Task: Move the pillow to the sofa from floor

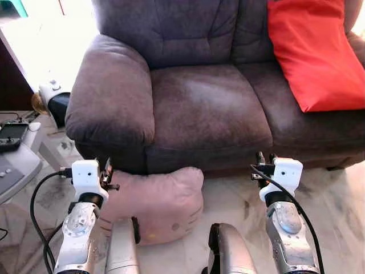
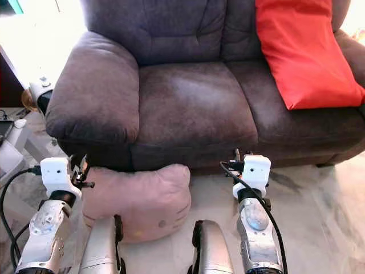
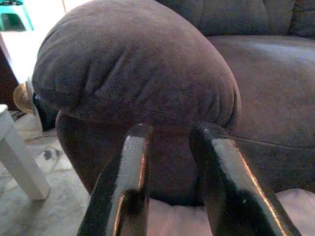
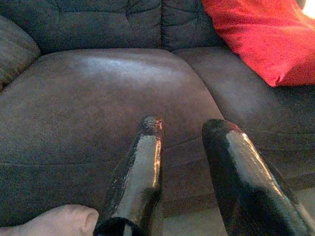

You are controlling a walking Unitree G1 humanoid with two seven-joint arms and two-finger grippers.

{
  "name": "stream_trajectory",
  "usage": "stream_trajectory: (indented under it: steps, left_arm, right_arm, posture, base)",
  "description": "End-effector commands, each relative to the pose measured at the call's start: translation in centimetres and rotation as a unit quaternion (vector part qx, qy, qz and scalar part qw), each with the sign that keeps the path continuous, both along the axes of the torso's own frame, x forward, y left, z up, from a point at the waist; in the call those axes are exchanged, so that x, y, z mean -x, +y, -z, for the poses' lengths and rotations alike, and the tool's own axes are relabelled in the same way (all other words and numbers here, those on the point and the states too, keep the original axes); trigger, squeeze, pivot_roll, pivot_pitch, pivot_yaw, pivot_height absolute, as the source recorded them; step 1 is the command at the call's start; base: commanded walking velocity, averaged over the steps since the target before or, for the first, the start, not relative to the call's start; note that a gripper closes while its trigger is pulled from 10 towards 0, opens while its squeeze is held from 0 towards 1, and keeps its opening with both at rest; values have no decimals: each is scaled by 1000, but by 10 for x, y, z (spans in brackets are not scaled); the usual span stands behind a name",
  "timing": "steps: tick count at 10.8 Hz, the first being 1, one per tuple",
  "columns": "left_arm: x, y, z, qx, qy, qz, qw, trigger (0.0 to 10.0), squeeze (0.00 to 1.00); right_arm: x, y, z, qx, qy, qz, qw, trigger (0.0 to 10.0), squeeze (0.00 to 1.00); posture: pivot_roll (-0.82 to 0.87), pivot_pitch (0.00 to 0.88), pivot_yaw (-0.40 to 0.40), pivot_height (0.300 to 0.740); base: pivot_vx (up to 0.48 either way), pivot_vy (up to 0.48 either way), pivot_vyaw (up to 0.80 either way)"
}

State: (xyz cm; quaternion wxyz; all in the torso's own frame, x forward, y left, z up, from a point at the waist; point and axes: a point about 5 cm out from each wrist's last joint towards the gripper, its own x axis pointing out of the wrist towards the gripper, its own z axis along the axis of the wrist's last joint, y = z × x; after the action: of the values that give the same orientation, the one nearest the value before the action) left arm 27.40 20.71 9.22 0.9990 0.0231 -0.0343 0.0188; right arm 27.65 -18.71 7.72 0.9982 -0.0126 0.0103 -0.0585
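Observation:
A pale pink pillow (image 1: 165, 202) with a small stitched face lies on the floor against the front of the dark brown sofa (image 1: 205, 108), below its left seat. My left gripper (image 3: 170, 142) hovers over the pillow's left end, open, pointing at the sofa's armrest (image 3: 133, 69); the pillow's edge (image 3: 172, 219) shows beneath its fingers. My right gripper (image 4: 183, 130) is open too, held above the floor to the right of the pillow and facing the seat cushion (image 4: 113, 93). A corner of the pillow (image 4: 59, 221) lies beside it. Neither gripper holds anything.
A large red cushion (image 1: 313, 51) leans on the sofa's right seat and backrest. At the left stand a low white table (image 1: 14, 160) and a white appliance (image 1: 54, 94). A black cable (image 1: 37, 200) loops off my left wrist. Marble floor (image 1: 336, 194) stretches to the right.

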Motion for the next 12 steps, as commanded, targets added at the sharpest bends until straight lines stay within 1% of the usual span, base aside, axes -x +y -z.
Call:
stream_trajectory:
  steps: [1, 4, 6, 7, 12]
  left_arm:
    - [-1, -4, -3, 4, -1, 5, 1000, 10000, 0]
    - [-1, -4, -2, 3, 3, 5, 1000, 10000, 0]
    - [-1, -6, -1, 4, 4, 8, 1000, 10000, 0]
    - [-1, -6, -1, 3, 6, 9, 1000, 10000, 0]
    - [-3, -7, -2, 2, 5, 11, 1000, 10000, 0]
  right_arm:
    - [1, -2, 4, -3, 9, 1, 1000, 10000, 0]
    - [2, 0, 5, -3, 10, -5, 1000, 10000, 0]
    - [1, 1, 4, 8, 10, -11, 1000, 10000, 0]
    - [1, 4, 3, 18, 9, -22, 1000, 10000, 0]
    - [1, 6, 5, 13, 13, -24, 1000, 10000, 0]
  posture:
    - [62, 89, -71, 523]
    - [63, 91, -71, 523]
    - [63, 91, -72, 523]
    - [63, 91, -72, 523]
    - [63, 95, -71, 523]
  base:
    - [0, 0, 0]
    - [0, 0, 0]
    - [0, 0, 0]
    - [0, 0, 575]
    - [0, 0, 800]
